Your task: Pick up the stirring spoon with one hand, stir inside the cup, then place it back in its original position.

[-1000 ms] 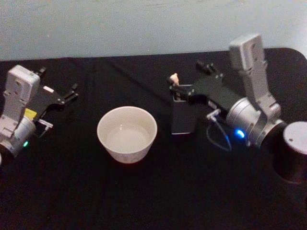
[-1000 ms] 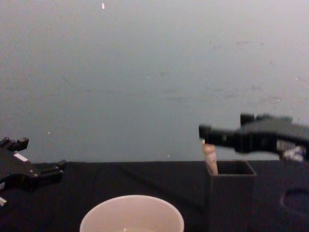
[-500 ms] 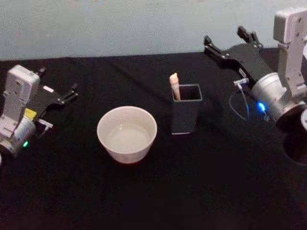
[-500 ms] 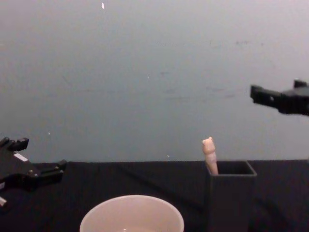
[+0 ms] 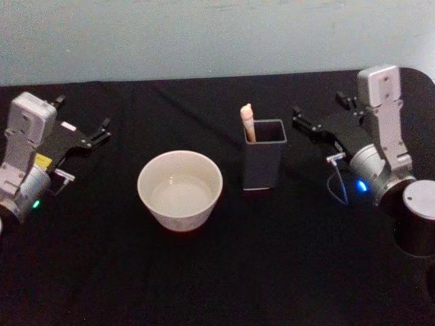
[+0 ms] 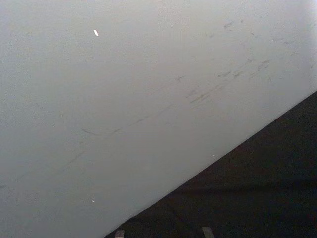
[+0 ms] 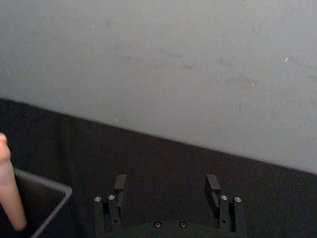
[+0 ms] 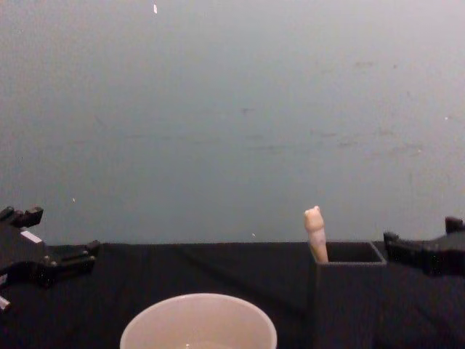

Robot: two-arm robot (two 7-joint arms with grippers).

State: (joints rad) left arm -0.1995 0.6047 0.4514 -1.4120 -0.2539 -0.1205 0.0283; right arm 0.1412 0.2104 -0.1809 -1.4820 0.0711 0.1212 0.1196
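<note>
The stirring spoon stands in the dark grey square holder, with its cream handle sticking out at the holder's left corner. That handle rises above the holder in the chest view too. The cream-white cup sits to the holder's left and looks to hold clear liquid. My right gripper hovers open and empty just right of the holder, clear of the spoon. In the right wrist view its fingers are spread, with the spoon handle off to one side. My left gripper rests open at the far left.
A black cloth covers the table up to a pale wall behind. The dark cylinder with a grey top at the right edge is part of my right arm. Open cloth lies in front of the cup and holder.
My right gripper left the spoon's handle above the holder, rose and swung right, then came down beside the holder. The spoon stays in the holder. The left arm has not moved.
</note>
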